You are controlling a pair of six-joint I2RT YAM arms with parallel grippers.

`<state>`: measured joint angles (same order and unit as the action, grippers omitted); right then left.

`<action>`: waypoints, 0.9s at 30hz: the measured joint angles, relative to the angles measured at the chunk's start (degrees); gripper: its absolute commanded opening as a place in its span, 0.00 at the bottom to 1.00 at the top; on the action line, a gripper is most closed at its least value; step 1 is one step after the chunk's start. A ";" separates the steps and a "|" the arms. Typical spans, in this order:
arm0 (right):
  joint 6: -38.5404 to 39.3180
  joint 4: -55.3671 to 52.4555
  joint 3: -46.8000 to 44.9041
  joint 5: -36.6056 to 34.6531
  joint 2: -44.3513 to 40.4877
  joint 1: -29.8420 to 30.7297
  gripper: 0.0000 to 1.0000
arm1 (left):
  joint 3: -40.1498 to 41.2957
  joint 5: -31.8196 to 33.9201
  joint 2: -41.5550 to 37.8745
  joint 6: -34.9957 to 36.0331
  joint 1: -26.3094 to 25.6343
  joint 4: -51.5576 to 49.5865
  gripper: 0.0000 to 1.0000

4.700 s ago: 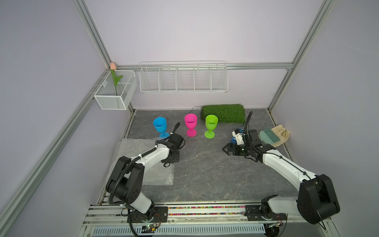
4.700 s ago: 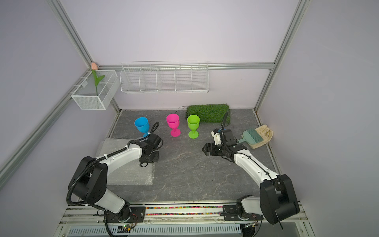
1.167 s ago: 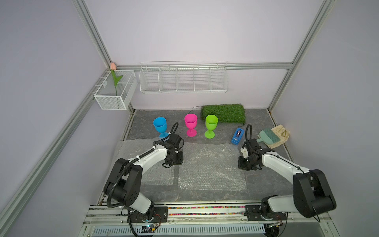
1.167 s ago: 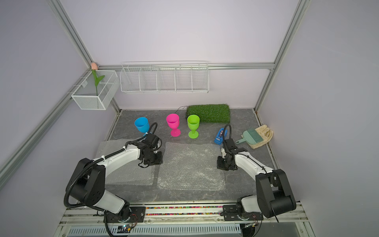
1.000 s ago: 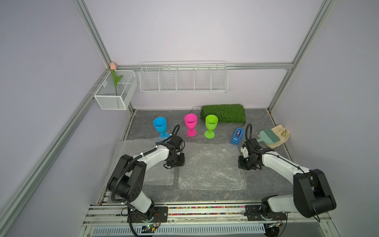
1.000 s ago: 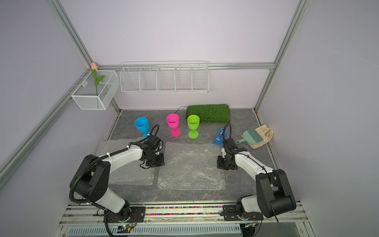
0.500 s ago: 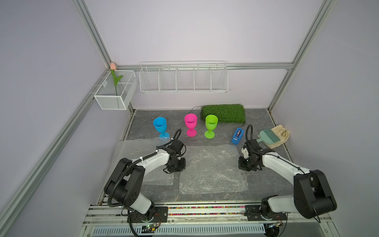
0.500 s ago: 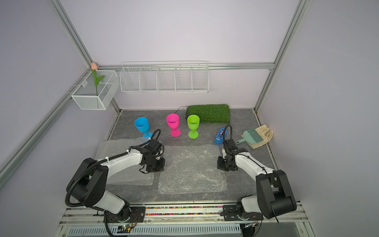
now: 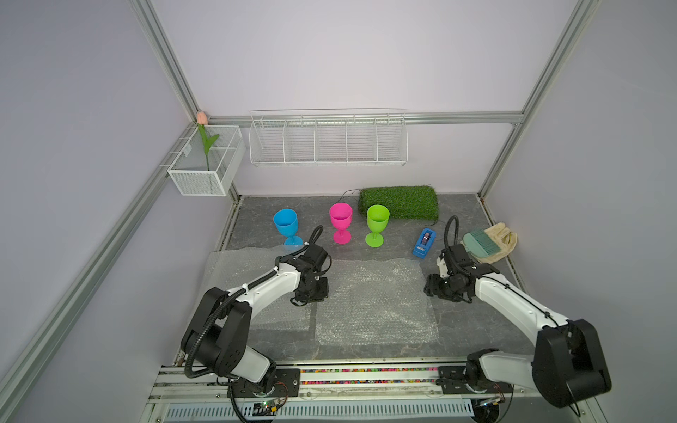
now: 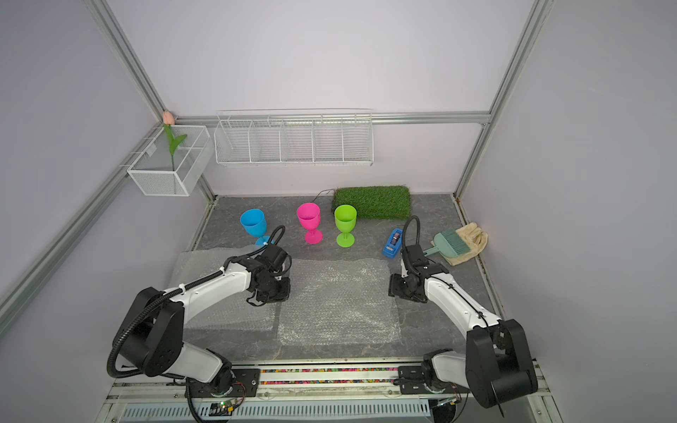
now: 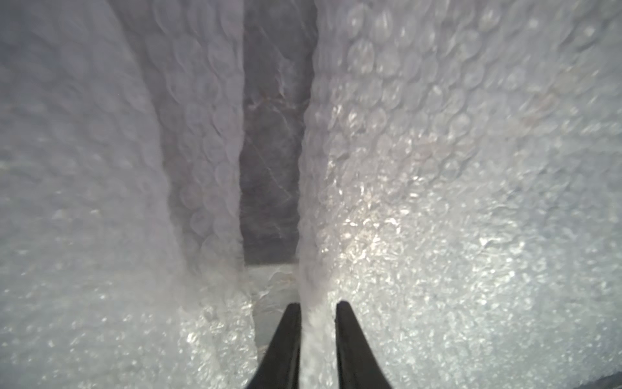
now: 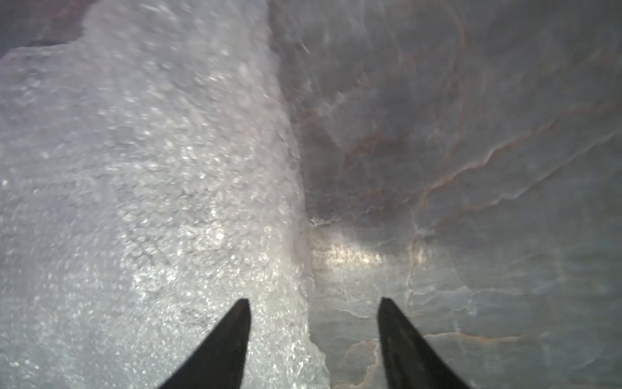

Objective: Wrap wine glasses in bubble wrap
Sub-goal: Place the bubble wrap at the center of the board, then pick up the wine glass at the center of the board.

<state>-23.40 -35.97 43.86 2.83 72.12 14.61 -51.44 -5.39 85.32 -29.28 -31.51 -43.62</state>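
Observation:
Three wine glasses stand upright in a row at the back in both top views: blue (image 9: 285, 223), pink (image 9: 340, 218), green (image 9: 378, 218). One bubble wrap sheet (image 9: 373, 304) lies flat mid-table; more bubble wrap (image 9: 234, 267) lies to its left. My left gripper (image 9: 311, 293) points down at the middle sheet's left edge. In the left wrist view its narrow jaws (image 11: 316, 304) stand slightly apart astride that raised edge. My right gripper (image 9: 432, 291) hangs over the sheet's right edge. In the right wrist view it (image 12: 313, 299) stands open, astride the edge, holding nothing.
A green grass mat (image 9: 399, 202) lies at the back behind the glasses. A blue tape dispenser (image 9: 424, 243) sits right of the green glass, with a teal brush (image 9: 483, 243) on a glove (image 9: 507, 234) by the right wall. A wire rack (image 9: 328, 141) and a mesh basket (image 9: 205, 161) hang above.
A sheet came from the left pile to mid-table. In the last second my right gripper opened and let go of its right edge. The left gripper shifted slightly toward me along the left edge.

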 measured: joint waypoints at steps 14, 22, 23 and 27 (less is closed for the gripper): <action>9.11 18.51 11.43 9.03 5.86 1.84 0.89 | -0.26 3.10 -7.02 -0.37 3.17 -2.19 0.51; 16.46 35.60 12.50 11.45 13.00 5.77 0.89 | -0.15 3.96 -8.63 -1.09 3.17 -1.86 0.97; 17.07 37.66 12.68 11.80 14.05 5.86 0.89 | -0.13 4.02 -8.87 -1.09 3.17 -1.90 0.99; 19.23 44.44 13.79 12.09 18.10 6.34 0.89 | -0.09 4.11 -9.77 -1.07 3.17 -1.90 0.99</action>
<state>-4.16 8.47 57.65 14.92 90.21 20.95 -51.53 -1.28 75.55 -30.35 -28.34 -45.52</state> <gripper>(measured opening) 0.887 0.994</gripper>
